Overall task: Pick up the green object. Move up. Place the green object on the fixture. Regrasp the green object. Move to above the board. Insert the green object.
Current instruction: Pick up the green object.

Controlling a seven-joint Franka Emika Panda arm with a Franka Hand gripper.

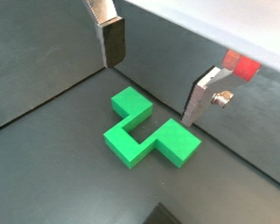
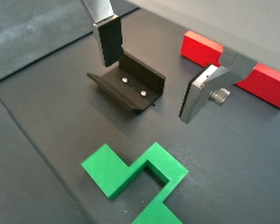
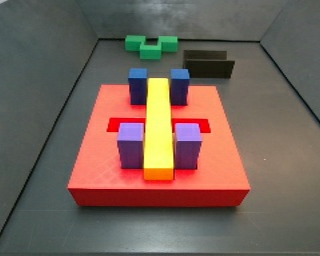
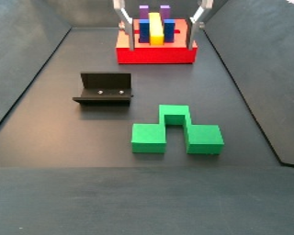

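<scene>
Nothing is held yet: the gripper (image 1: 154, 74) hangs wide open with bare fingers (image 1: 112, 42) above the dark floor, and the green object (image 1: 150, 129) lies flat just below it, near the fixture (image 2: 129, 83), far from the board (image 4: 154, 46).

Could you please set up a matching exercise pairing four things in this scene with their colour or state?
Things:
1. green object
2. fixture
3. board
4. gripper

States:
A. red, bearing coloured blocks
B. open, holding nothing, above the floor
C. dark bracket, nothing on it
D. lying on the floor, ungrasped

Pairs: 1-D, 2-C, 3-A, 4-B
</scene>
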